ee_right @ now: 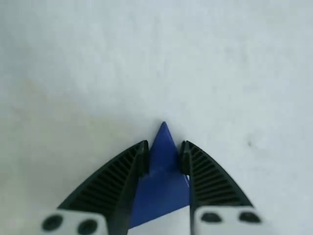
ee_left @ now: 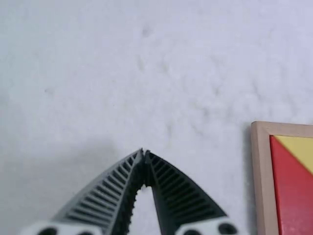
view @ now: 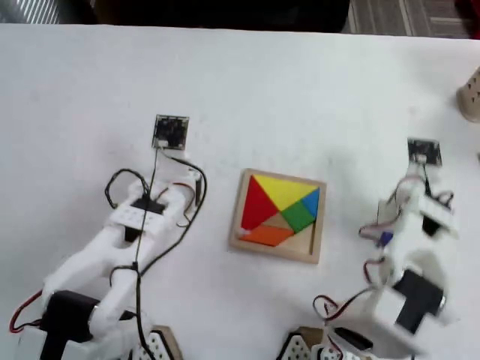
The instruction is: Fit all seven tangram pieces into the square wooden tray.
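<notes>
On the white table (view: 300,90), the white left arm (view: 139,217) lies at the left with thin black cables (view: 176,232) looped over it. In its wrist view the left pincer (ee_left: 144,157) has its ribbed grey fingers pressed together at the tips, holding nothing, over bare table just beside the square wooden tray (view: 238,214). The tray sits mid-table between the two arms, slightly turned. Inside it lie a large red triangle (view: 259,202) on the left arm's side, a large yellow triangle (view: 285,187) along the far edge, a small light-blue triangle (view: 312,201), a green square piece (view: 298,216) and an orange slanted piece (view: 268,235) at the near edge. Bare wood shows in the near corner on the right arm's side. Farther right, well apart from the tray, stands the white right arm (view: 412,225). Its right pincer (ee_right: 164,149) is clamped on a dark-blue triangular piece (ee_right: 161,186), whose point pokes out past the fingertips above bare table. A beige perforated object (view: 471,94) stands at the table's far right edge.
</notes>
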`<action>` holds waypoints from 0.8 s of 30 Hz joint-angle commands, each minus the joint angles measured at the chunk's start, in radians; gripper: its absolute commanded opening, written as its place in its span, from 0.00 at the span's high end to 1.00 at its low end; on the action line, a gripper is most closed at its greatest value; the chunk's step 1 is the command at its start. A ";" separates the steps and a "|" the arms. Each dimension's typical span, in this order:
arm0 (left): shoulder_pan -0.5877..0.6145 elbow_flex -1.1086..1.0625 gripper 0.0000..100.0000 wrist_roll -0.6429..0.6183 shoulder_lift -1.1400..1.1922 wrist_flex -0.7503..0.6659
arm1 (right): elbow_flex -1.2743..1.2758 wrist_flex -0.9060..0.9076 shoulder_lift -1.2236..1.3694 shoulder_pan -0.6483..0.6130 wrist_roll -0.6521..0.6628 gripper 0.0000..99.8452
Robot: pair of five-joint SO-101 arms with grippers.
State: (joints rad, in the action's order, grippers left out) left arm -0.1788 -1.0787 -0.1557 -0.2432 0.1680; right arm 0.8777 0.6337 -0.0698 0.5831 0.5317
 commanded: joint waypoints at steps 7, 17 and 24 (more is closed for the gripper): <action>-0.001 0.051 0.98 0.009 0.002 0.000 | -0.034 0.176 -0.122 0.093 0.049 0.91; -0.001 0.051 0.98 0.011 0.002 0.000 | -0.158 0.133 -0.113 0.351 0.242 0.91; -0.001 0.051 0.98 0.011 0.002 0.000 | -0.189 0.133 -0.142 0.440 0.442 0.81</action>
State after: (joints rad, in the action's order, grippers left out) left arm -0.1788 -1.0787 -0.1557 -0.2432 0.1680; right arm 0.7488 0.7626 -0.1665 1.0127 0.8646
